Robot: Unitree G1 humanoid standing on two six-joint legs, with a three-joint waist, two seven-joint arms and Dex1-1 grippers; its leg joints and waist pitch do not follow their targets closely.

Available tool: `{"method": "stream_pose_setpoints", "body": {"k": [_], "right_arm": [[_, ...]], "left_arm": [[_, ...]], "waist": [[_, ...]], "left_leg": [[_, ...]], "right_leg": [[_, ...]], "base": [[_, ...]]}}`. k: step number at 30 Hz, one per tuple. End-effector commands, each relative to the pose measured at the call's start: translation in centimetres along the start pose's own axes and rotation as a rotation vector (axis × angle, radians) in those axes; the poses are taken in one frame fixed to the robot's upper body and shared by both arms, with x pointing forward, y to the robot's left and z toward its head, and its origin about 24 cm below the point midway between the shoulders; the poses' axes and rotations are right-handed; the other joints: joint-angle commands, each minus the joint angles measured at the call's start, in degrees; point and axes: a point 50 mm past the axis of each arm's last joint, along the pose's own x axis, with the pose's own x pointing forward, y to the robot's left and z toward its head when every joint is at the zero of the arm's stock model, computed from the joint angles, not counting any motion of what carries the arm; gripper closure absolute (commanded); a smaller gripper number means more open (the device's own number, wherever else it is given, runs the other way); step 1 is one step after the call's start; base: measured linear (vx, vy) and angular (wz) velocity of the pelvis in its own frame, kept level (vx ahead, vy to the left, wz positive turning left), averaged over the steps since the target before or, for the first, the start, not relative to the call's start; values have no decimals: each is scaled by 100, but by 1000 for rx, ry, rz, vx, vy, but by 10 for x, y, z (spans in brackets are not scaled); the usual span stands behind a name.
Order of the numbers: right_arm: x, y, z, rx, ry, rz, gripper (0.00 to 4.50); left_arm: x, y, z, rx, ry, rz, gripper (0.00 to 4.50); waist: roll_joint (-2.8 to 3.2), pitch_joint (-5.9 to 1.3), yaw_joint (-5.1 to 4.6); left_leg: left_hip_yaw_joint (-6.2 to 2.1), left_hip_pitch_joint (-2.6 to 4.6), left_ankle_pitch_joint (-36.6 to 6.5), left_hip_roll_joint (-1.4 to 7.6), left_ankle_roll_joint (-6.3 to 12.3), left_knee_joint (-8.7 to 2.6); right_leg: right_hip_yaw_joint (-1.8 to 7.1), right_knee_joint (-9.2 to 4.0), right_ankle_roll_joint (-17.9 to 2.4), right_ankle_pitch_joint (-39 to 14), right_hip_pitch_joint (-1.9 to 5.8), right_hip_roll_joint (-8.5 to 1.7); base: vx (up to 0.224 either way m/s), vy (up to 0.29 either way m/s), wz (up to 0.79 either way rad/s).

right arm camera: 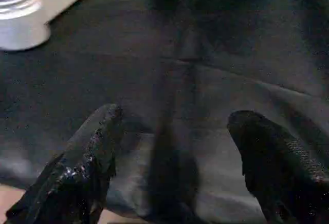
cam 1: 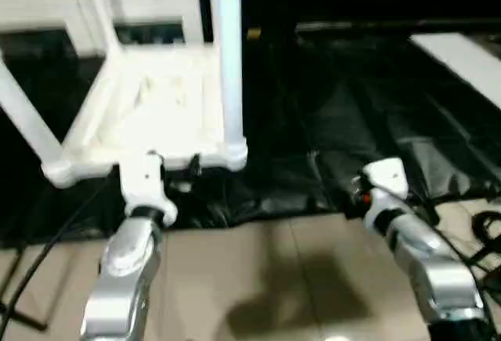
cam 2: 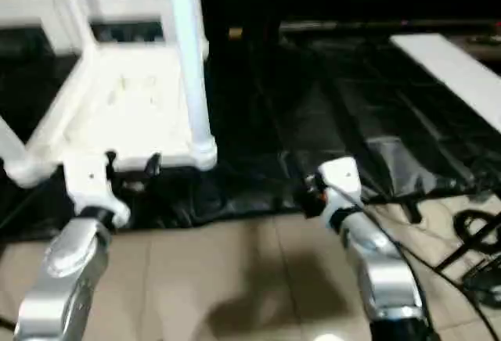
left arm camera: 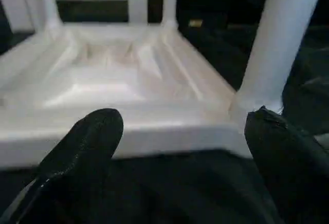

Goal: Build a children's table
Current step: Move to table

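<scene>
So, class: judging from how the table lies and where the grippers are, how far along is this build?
Nearly done, it seems. The children's table lies upside down on the black sheet with legs standing in its corner sockets, such as the near leg. Nothing is in hand: the left gripper is open at the table's near edge, and the right gripper is open over the sheet. Left: apparently turning it upright.

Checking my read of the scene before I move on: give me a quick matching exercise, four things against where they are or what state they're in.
Things:
1. children's table
2. left gripper
3. right gripper
4. black sheet

States:
a. open, over the black sheet, nothing between its fingers
b. upside down, legs pointing up
c. spread on the worktable, under the children's table
d. open, at the table top's near edge

Pairs: 1-b, 2-d, 3-a, 4-c
</scene>
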Motion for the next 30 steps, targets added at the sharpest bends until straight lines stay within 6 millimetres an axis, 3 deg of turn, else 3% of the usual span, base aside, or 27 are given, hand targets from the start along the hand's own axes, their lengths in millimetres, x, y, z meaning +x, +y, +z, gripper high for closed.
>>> {"method": "stream_pose_setpoints", "body": {"k": [1, 3, 5, 6, 7, 8, 9, 10, 11, 12, 13, 14, 15, 16, 17, 18, 19, 20, 21, 22, 23, 24, 25, 26, 27, 29, 30], "right_arm": [[3, 4, 9, -29, -28, 19, 75], [4, 5, 8, -28, -28, 22, 75], [5, 7, 8, -30, -27, 35, 75], [5, 8, 8, -34, -31, 42, 75], [5, 8, 8, -27, -32, 39, 75], [5, 8, 8, -22, -33, 36, 75], [6, 8, 8, -16, -32, 28, 75], [6, 7, 8, -12, -30, 23, 75], [6, 6, 8, -8, -32, 17, 75], [6, 6, 8, -5, -33, 13, 75], [6, 6, 8, -5, -33, 13, 75], [6, 5, 8, 1, -31, 0, 75], [5, 3, 8, 0, -30, -17, 75], [5, 1, 7, 3, -29, -37, 75], [4, -1, 7, 15, -32, -57, 75], [4, -1, 7, 15, -32, -57, 75], [3, -3, 7, 28, -39, -74, 75], [2, -5, 10, 47, -65, -87, 75], [2, -6, 14, 74, -98, -92, 75], [2, -5, 16, 90, -115, -87, 75], [2, -4, 20, 106, -139, -66, 75], [2, -3, 21, 106, -145, -54, 75], [2, -3, 22, 99, -144, -45, 75], [3, -2, 21, 90, -137, -42, 75], [3, -2, 21, 90, -134, -45, 75], [4, -2, 19, 89, -128, -47, 75], [4, -1, 19, 87, -124, -46, 75]], "left_arm": [[-1, 5, 0, 1, 4, 34, 15], [-1, 5, 0, -8, 2, 32, 15], [-1, 5, 0, -3, 6, 37, 15], [-2, 6, -1, -1, 8, 38, 15], [-2, 6, -1, 3, 11, 39, 15], [-2, 6, -2, 5, 13, 39, 15], [-2, 6, -2, 2, 14, 36, 15], [-3, 6, -2, 0, 15, 33, 15], [-3, 6, -2, -1, 14, 29, 15], [-3, 6, -2, -1, 13, 27, 15], [-3, 6, -2, -1, 13, 27, 15], [-2, 6, -2, 6, 16, 20, 15], [-2, 4, -2, 3, 18, 1, 15], [-2, 2, -3, 2, 20, -11, 15], [-3, 1, -3, 3, 20, -17, 15], [-3, 1, -3, 3, 20, -17, 15], [-3, 1, -3, -1, 20, -19, 15], [-3, 2, -5, -3, 25, -9, 15], [-4, 3, -6, -6, 30, -4, 15], [-5, 4, -7, -7, 34, -2, 15], [-6, 5, -7, -7, 36, 1, 15], [-6, 6, -7, -7, 37, 2, 15], [-6, 6, -7, -6, 37, 2, 15], [-6, 7, -7, -5, 35, -2, 15], [-6, 7, -6, -5, 33, -5, 15], [-6, 8, -6, -5, 32, -7, 15], [-5, 8, -5, -2, 32, -6, 15]], "waist": [[-6, -258, 66], [-13, -129, 88], [-23, -61, 118], [56, -48, 37], [73, 5, -42], [154, -17, -83], [163, -72, -120], [99, -94, -156], [2, -91, -197], [-53, -118, -112], [-167, -189, -1], [-211, -356, 209], [-226, -346, 220], [-125, -364, 217], [73, -419, 172], [271, -424, 112], [379, -318, -52], [347, -474, -242], [339, -484, -213], [264, -473, -271], [117, -391, -238], [11, -347, -241], [-92, -300, -201], [-439, -265, -25], [-353, -374, 83], [-306, -261, 99], [-205, -210, 97]], "left_leg": [[-303, -207, -1421, 320, 757, -482], [-204, -73, -2200, 271, 442, -371], [-34, 87, -2292, 267, 341, -108], [60, 625, -2438, 370, 137, -81], [-81, 757, -3396, 591, -103, -366], [-384, 779, -4697, 1104, -185, -966], [-509, 892, -4866, 1148, -82, -1135], [-489, 990, -4659, 1115, 103, -1098], [-187, 840, -3735, 667, 493, -857], [90, 553, -3111, 394, 552, -644], [289, 224, -2185, 81, 690, -244], [213, -219, -754, 10, 1007, 411], [131, -491, -124, 28, 1022, 485], [131, -453, 355, 54, 954, 205], [157, -253, 995, 138, 1044, -178], [23, 179, 1157, 324, 1137, -328], [-328, 507, 526, 654, 1661, -455], [-836, 1141, 298, 1098, 2679, -468], [-797, 1098, 839, 1063, 2951, -360], [-740, 1038, 1104, 1035, 3019, -378], [-452, 818, 1102, 890, 3064, -551], [-300, 694, 618, 796, 2891, -591], [-89, 533, -113, 542, 2525, -580], [341, 167, -1420, -203, 1697, 6], [139, -92, -846, -184, 1213, 588], [48, -237, -399, -155, 683, 637], [47, -151, -228, -42, 553, 481]], "right_leg": [[224, -731, -163, -1997, 553, -947], [38, -1055, -355, -3654, 677, -1135], [-162, -1317, -253, -4665, 755, -1294], [-70, -1385, -203, -4676, 359, -1006], [-276, -1189, -104, -3885, 363, -726], [-56, -392, -83, -2286, 463, -540], [113, -9, -69, -1047, 341, -456], [214, -10, -45, -767, 228, -487], [474, -453, -255, -553, 271, -717], [650, -707, -473, -530, 544, -873], [880, -870, -549, -657, 929, -990], [1247, -998, -508, -503, 1374, -1386], [1089, -885, -434, 252, 1400, -1208], [758, -804, -388, 763, 1320, -872], [365, -699, -148, 875, 1252, -461], [186, -617, -15, 584, 1015, -330], [73, -221, 121, -78, 551, -156], [220, 367, 229, -1067, -62, -249], [337, 554, 496, -880, -255, -336], [369, 605, 705, -671, -328, -361], [500, 582, 952, -96, -397, -417], [590, 375, 783, 169, -320, -474], [673, -8, 550, 426, -147, -523], [1154, -812, 636, -1084, 297, -819], [1465, -870, 280, -2156, 768, -1306], [1362, -876, -168, -2393, 772, -1123], [1202, -994, -676, -2646, 722, -1098]], "base": [[25, -14, 38], [31, -10, 46], [53, 20, 57], [6, 39, 41], [44, 53, 12], [44, 53, 12], [121, 63, -2], [127, 24, 3], [127, 24, 3], [128, -35, 8], [173, -35, 6], [173, -35, 6], [195, -4, 0], [154, 1, -6], [154, 1, -6], [181, 32, -2], [198, 29, -4], [198, 29, -4], [174, 1, -4], [120, -5, -3], [120, -5, -3], [87, -48, -5], [71, -118, 3], [71, -118, 3], [85, -133, -1], [102, -97, -6], [89, -53, -3]]}}
